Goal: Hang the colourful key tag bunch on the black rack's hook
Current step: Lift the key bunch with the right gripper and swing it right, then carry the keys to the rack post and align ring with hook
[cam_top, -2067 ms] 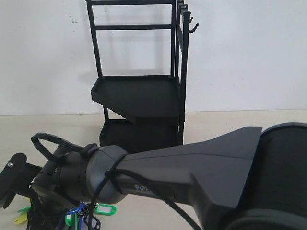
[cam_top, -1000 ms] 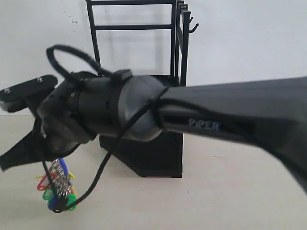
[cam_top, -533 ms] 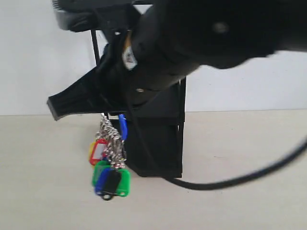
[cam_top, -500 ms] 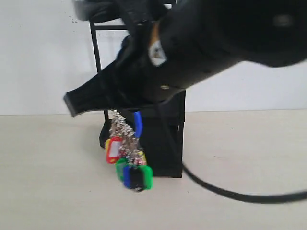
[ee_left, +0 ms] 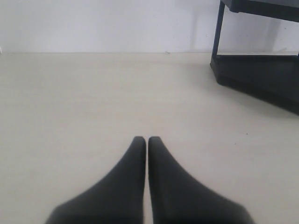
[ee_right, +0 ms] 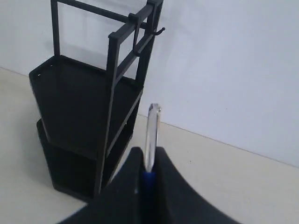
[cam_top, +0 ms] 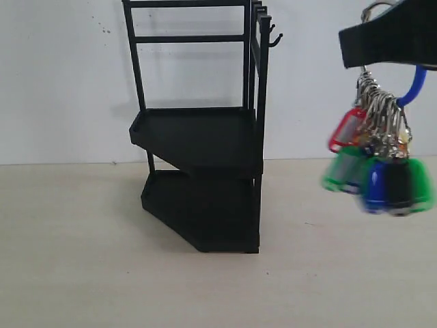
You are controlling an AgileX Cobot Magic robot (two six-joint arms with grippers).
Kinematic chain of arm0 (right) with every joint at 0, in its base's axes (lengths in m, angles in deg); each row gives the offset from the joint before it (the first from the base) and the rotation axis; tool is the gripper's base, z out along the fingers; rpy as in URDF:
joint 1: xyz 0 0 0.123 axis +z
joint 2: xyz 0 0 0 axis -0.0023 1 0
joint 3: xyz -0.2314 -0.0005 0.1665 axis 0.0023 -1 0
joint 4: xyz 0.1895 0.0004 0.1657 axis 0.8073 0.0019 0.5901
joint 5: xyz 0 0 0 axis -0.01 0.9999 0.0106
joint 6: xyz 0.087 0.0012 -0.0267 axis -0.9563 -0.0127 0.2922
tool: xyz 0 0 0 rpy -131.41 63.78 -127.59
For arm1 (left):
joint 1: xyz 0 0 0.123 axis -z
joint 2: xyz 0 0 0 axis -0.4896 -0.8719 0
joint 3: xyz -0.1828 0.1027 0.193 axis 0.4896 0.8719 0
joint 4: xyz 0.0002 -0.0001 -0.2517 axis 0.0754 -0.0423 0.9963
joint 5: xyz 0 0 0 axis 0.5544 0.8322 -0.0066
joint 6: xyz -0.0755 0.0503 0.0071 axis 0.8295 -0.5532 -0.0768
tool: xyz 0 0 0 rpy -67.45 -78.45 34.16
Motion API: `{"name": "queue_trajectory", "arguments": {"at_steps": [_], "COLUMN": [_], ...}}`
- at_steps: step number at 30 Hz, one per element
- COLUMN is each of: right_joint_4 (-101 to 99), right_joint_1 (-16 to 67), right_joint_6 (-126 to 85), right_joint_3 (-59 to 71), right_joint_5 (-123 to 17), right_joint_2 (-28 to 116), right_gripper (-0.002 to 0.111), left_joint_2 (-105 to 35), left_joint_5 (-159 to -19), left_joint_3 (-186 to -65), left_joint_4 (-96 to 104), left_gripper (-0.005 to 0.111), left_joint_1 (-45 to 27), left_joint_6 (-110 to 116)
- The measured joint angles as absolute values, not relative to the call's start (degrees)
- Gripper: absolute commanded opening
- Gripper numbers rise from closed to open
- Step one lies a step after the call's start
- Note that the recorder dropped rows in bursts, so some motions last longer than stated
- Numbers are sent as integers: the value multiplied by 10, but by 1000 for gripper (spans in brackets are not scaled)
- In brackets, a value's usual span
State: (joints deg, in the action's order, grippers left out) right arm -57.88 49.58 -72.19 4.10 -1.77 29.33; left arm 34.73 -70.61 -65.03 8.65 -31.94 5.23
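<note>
The colourful key tag bunch [cam_top: 377, 160] dangles high at the right of the exterior view, its red, green and blue tags blurred under metal rings and a blue loop. My right gripper [cam_top: 355, 48] is shut on it; in the right wrist view my right gripper [ee_right: 148, 151] pinches the blue loop, and the bunch's top metal ring [ee_right: 152, 135] sticks out past the tips. The black rack [cam_top: 201, 147] stands left of the bunch, its hook [cam_top: 275, 37] jutting from the top of the side upright, seen as the hook [ee_right: 156, 32] by the right wrist. My left gripper [ee_left: 147, 139] is shut and holds nothing, low over the table.
A white wall backs the pale tabletop [cam_top: 82, 273]. The rack's lower tray [ee_left: 261, 77] shows at the far right of the left wrist view.
The right arm has swung from in front of the rack to the upper right, lifting the bunch from near the table to about hook height. The rack now shows whole.
</note>
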Motion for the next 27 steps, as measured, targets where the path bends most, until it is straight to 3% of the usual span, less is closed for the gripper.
{"name": "queue_trajectory", "arguments": {"at_steps": [3, 6, 11, 21, 27], "right_joint_4": [-602, -621, -694, -702, -678], "right_joint_1": [496, 496, 496, 486, 466], "right_joint_6": [-798, -736, -832, -738, -828], "right_joint_3": [37, 38, 38, 45, 45], "right_joint_5": [-32, -60, -14, -120, -159], "right_joint_2": [297, 303, 324, 403, 431], "right_gripper": [0, 0, 0, 0, 0], "left_joint_2": [347, 347, 347, 347, 347], "left_joint_5": [-706, -706, -706, -706, -706], "left_joint_3": [-650, -650, -650, -650, -650], "left_joint_4": [86, 86, 86, 86, 86], "left_gripper": [4, 4, 4, 4, 4], "left_joint_1": [-319, -319, -319, -319, -319], "left_joint_6": [52, 52, 52, 52, 52]}}
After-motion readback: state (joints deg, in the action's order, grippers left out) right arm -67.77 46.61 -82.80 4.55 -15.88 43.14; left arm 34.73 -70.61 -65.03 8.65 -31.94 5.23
